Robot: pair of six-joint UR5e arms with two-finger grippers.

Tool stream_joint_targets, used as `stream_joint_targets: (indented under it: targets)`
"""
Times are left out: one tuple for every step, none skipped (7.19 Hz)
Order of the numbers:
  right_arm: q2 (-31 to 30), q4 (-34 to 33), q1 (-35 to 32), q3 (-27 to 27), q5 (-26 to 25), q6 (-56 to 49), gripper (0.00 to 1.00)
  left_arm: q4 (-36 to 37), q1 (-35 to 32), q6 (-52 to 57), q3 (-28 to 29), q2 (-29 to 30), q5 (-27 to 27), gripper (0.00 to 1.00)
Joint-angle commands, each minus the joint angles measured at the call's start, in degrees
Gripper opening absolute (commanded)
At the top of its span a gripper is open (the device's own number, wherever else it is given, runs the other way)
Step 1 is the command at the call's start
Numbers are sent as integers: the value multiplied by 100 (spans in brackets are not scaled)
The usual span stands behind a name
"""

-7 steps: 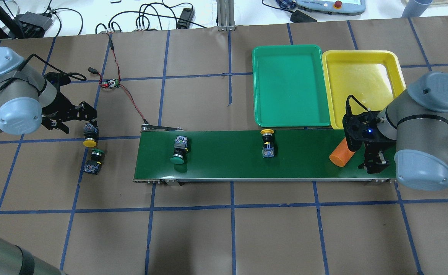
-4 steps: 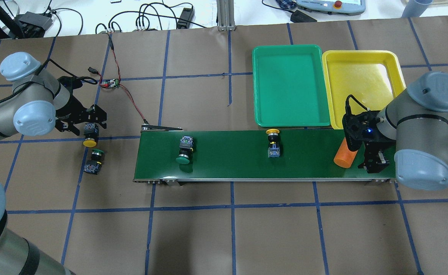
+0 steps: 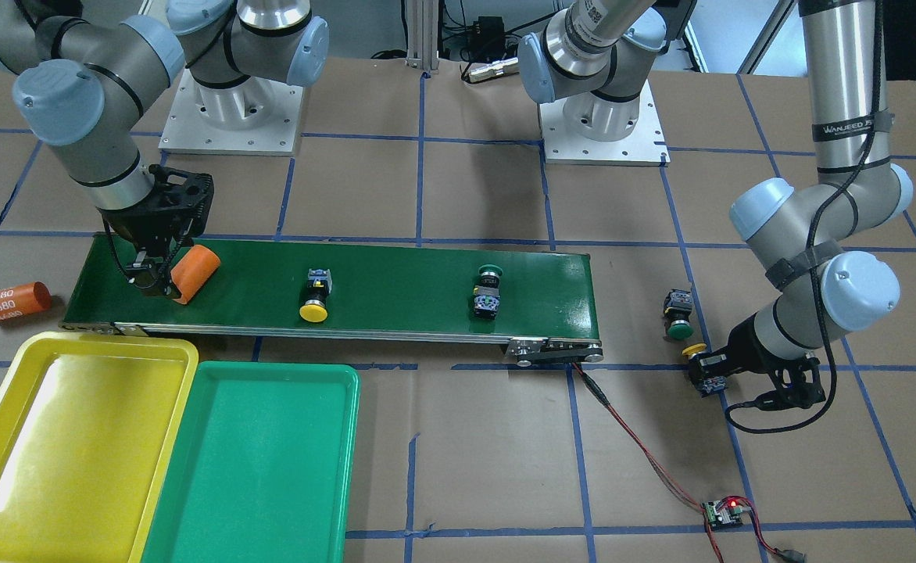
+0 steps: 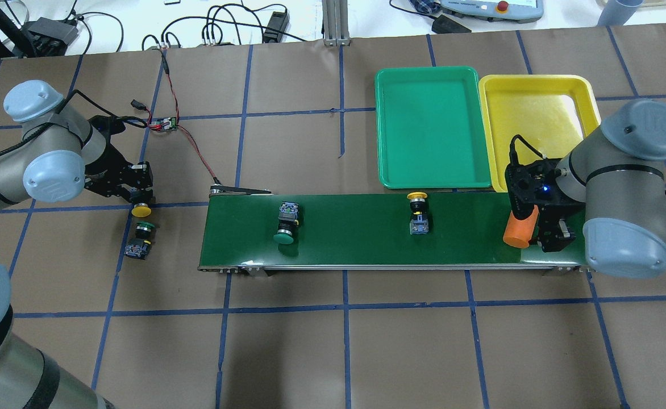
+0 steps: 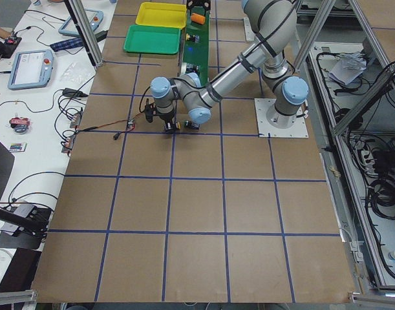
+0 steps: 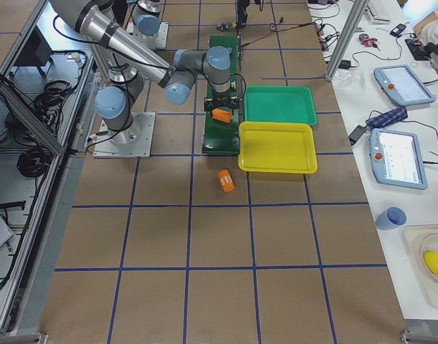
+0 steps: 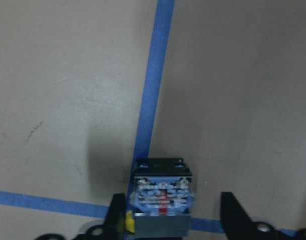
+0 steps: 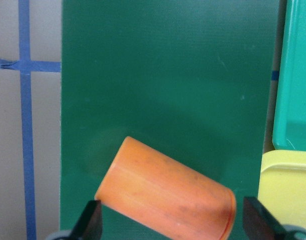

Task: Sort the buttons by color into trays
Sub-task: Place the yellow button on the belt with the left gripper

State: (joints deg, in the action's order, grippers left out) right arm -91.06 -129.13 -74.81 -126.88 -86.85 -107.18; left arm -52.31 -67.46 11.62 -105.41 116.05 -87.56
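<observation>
Beside the dark-green conveyor belt (image 4: 356, 238), at its left end, the left gripper (image 7: 175, 220) has edged over the yellow-capped black push-button (image 4: 141, 211), jaws parted astride its body. On the belt, the green-capped button (image 4: 285, 226) and second yellow-capped button (image 4: 418, 215) have ridden rightward. The right gripper (image 8: 175, 222), spread wide, now straddles the orange cylinder (image 4: 520, 227).

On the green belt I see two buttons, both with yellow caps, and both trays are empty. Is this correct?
Not fully. The belt carries one yellow-capped button and one green-capped button, not two yellow ones; the overhead exterior view shows this clearly. The rest holds: the green tray and the yellow tray are both empty.
</observation>
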Motion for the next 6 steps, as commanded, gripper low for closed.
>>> stream_joint_targets:
  targets:
    - [9,1,-7,6,1,4,100,-33,-48,7,38,-143,2,0]
    - [9,1,-7,6,1,4,100,-138,-135,-2,169,-327,-16,0]
    - [1,1,-7,6,1,4,100,-635,-284,-2,344,-598,158,0]
    - [9,1,-7,6,1,4,100,-1110,-547,-2,459,-906,264,0]
    - [9,1,-7,6,10,4,100,-1410,-889,-11,469,-1126,257,0]
    - [9,10,-7,6,10,4,100,-1596,-1162,-2,452,-1329,257,0]
